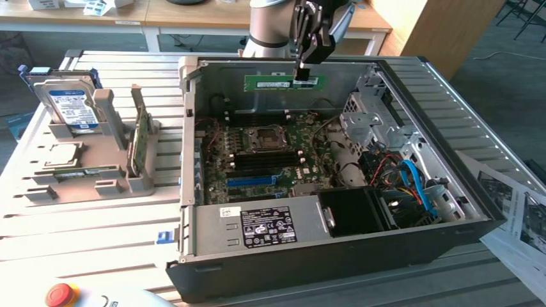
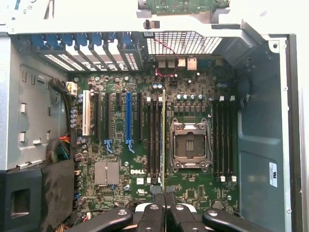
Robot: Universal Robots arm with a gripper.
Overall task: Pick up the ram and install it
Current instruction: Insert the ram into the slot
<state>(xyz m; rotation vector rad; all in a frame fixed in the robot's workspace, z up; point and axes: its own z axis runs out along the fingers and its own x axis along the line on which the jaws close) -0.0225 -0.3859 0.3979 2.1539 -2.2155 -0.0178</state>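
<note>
The black gripper [image 1: 303, 77] is clamped on the long, thin green circuit-board ram stick [image 1: 271, 82] – level, in the air above the green motherboard [image 1: 256, 157] inside the open black computer case [image 1: 341, 262]

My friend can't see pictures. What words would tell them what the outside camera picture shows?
A robot gripper holds the ram, a thin green stick, in the air over the motherboard of an open computer case. On the exterior view's left, a grey rack holds a hard drive.
</note>
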